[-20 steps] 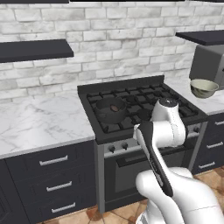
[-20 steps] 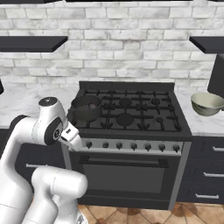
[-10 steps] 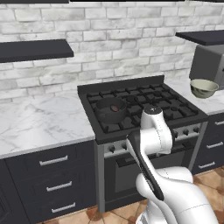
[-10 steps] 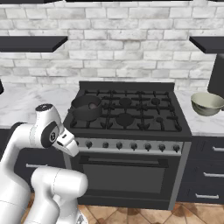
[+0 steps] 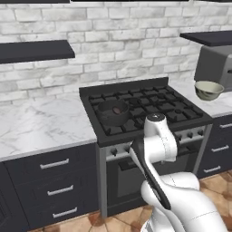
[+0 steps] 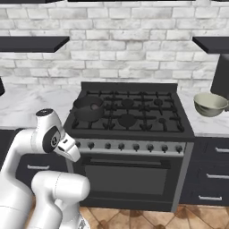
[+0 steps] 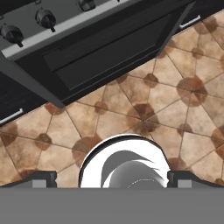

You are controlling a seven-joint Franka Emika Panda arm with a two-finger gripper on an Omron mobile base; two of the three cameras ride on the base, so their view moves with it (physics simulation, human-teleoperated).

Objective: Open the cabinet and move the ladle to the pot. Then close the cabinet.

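i see a dark grey-black pot on a black stove, a pale olive bowl on white grey-veined marble counter, a whitish-grey brick wall, black shelves, and terracotta floor tiles patterned with brown diamonds.

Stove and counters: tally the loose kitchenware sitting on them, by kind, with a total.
Pots: 1, the dark pot on the stove's front left burner, as the left base view shows.
Bowls: 1, the pale bowl on the counter right of the stove.
Total: 2
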